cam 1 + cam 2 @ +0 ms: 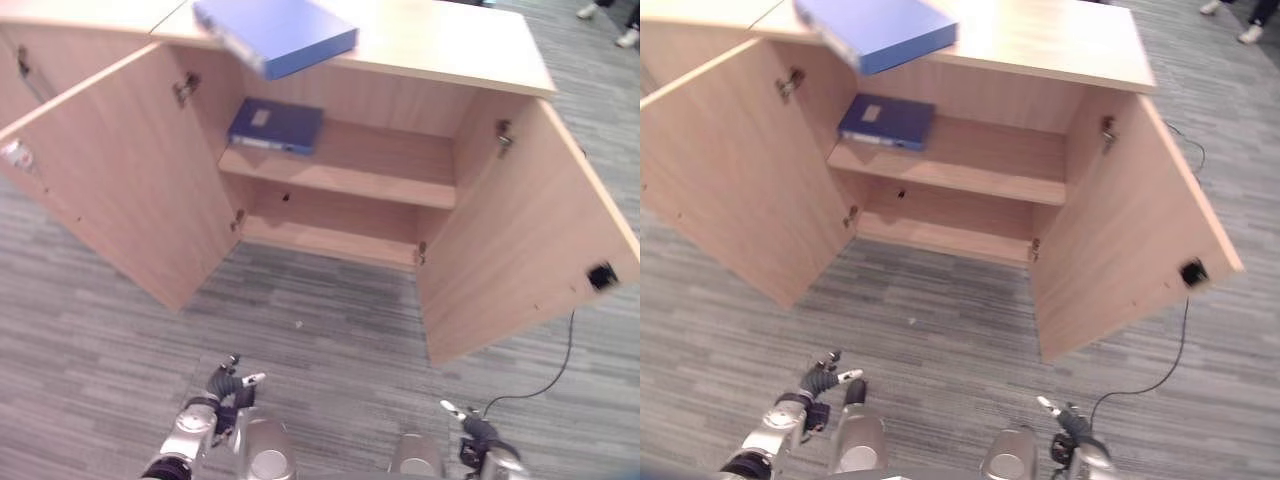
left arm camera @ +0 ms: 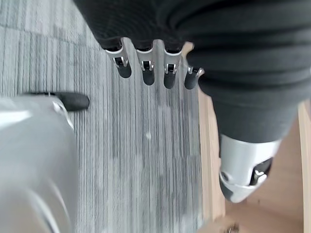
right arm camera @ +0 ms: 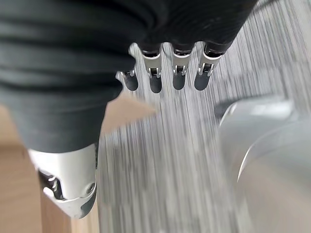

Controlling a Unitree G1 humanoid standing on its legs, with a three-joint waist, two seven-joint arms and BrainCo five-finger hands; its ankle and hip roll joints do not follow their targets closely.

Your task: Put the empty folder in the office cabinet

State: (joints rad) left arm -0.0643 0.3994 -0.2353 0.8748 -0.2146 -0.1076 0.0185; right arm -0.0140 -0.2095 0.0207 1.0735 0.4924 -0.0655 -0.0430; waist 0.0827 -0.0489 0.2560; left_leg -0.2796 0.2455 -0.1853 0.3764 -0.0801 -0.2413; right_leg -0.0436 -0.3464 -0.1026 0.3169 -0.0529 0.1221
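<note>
wooden office cabinet [image 1: 500, 60] across the upper half of the frame, both doors swung wide, left door [image 1: 120, 190] at upper left, right door [image 1: 530, 240] at right. blue folder [image 1: 275, 35] on the cabinet top at upper centre, one corner jutting past the front edge. second blue folder [image 1: 275, 125] flat on the upper shelf [image 1: 390, 175], toward its left end. lower shelf [image 1: 330, 240] bare beneath. left hand [image 1: 230, 385] low at lower left over grey striped carpet [image 1: 330, 330], fingers [image 2: 146, 73] straight and relaxed, holding nothing. right hand [image 1: 470, 425] at lower right, fingers [image 3: 177, 77] likewise extended, empty. a person's shoes [image 1: 610, 25] at the upper right corner.
</note>
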